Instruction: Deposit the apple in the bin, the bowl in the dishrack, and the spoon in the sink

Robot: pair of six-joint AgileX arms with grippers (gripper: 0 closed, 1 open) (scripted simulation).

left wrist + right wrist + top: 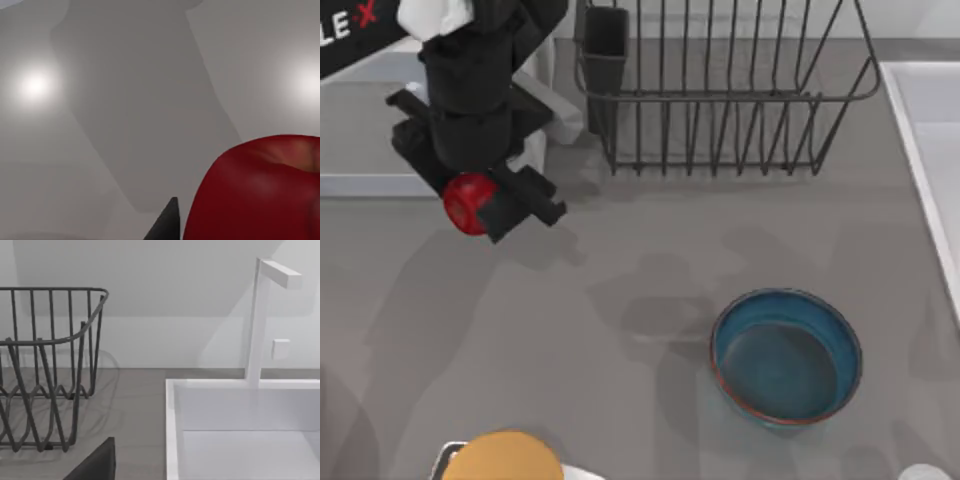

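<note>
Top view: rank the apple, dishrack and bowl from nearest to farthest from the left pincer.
1. The apple, held in the left pincer, top view's left.
2. The dishrack, at the back, middle.
3. The bowl, front right.

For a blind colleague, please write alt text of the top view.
The left gripper holds the red apple above the grey table's left side. A blue bowl sits lower right; the black dishrack stands behind it.
</note>
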